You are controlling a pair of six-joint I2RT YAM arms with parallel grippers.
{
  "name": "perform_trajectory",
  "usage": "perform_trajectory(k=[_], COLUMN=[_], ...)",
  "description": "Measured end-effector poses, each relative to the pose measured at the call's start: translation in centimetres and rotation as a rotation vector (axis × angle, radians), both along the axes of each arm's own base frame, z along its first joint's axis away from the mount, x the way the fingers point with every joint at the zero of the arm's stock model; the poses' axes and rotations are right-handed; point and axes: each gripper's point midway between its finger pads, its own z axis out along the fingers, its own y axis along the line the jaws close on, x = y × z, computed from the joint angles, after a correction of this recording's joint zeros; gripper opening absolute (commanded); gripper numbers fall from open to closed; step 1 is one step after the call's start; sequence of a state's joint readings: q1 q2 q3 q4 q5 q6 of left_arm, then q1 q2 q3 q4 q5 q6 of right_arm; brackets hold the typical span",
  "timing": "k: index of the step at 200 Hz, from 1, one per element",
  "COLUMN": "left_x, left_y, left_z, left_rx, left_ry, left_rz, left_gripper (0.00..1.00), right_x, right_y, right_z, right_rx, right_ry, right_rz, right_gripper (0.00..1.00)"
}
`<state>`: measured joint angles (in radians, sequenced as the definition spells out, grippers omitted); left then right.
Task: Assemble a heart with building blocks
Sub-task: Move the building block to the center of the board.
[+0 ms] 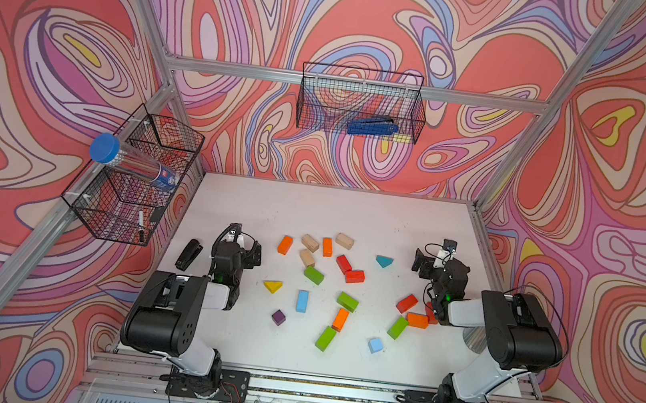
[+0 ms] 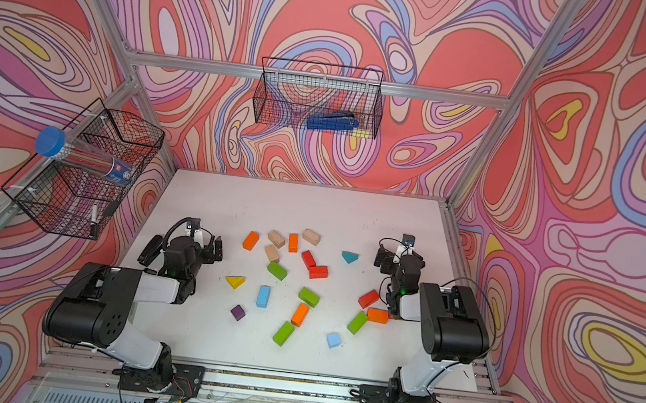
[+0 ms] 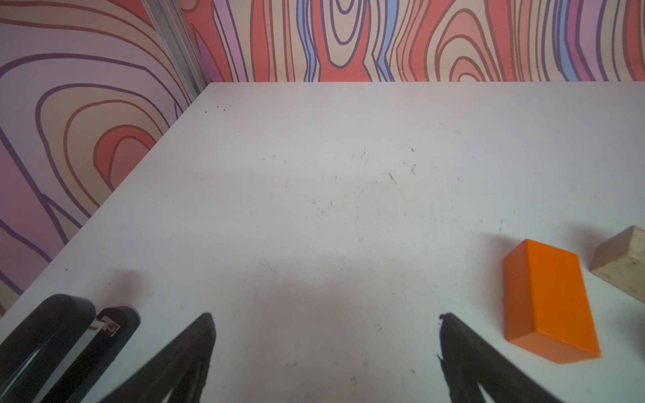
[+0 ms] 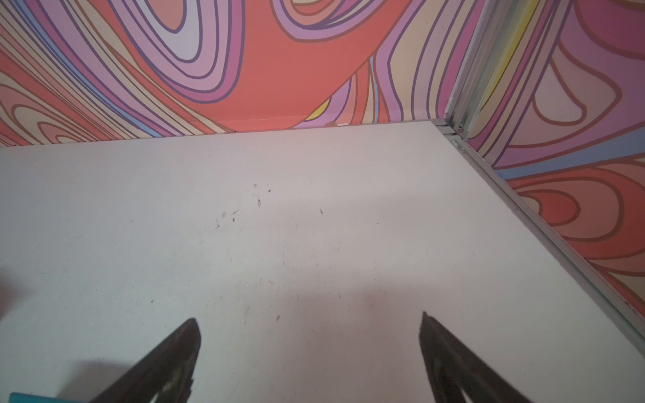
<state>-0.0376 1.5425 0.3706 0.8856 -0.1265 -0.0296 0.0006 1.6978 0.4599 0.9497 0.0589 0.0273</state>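
Note:
Several building blocks lie scattered over the white table (image 1: 353,214) in both top views. Among them are an orange brick (image 1: 285,244), plain wood bricks (image 1: 310,242), red bricks (image 1: 355,276), a teal triangle (image 1: 384,261), a yellow triangle (image 1: 272,286), a purple cube (image 1: 278,317) and green bricks (image 1: 325,338). My left gripper (image 1: 253,253) stands open just left of the orange brick (image 3: 549,300), holding nothing. To the right of the teal triangle, my right gripper (image 1: 424,263) is also open, with bare table between its fingers (image 4: 188,342). A red brick (image 1: 407,303) and an orange one (image 1: 417,320) lie beside the right arm.
A black stapler (image 1: 188,254) lies at the table's left edge, close to my left gripper (image 3: 326,324). A wire basket (image 1: 134,188) with a blue-capped tube hangs on the left wall. Another basket (image 1: 360,102) on the back wall holds a blue stapler (image 1: 372,126).

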Motion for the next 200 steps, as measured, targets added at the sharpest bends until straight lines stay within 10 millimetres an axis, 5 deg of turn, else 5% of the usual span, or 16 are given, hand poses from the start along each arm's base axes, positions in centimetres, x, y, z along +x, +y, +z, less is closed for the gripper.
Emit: perform_trajectory(k=[103,135,161,200], left_x=[0.0,-2.1,-2.9,-2.6], left_y=[0.0,0.5,0.3,-2.3], left_z=[0.0,0.3,4.0,12.2], left_rx=[-0.001,0.01,0.013,-0.034], left_ry=[-0.002,-0.025,-0.089,-0.187], left_rz=[-0.002,0.026,0.043,0.009], left_gripper=[1.0,1.0,1.0,1.0], right_x=[0.0,-0.4,-0.8,-0.1], right_y=[0.1,0.0,0.0,0.0], right_z=[0.0,0.9,4.7,11.0], right_rx=[0.001,0.001,0.008,0.082], right_ry=[0.0,0.004,-0.032,-0.034], right_rz=[0.004,-0.001,0.001,-0.023], right_gripper=[0.98,0.98,0.98,0.98])
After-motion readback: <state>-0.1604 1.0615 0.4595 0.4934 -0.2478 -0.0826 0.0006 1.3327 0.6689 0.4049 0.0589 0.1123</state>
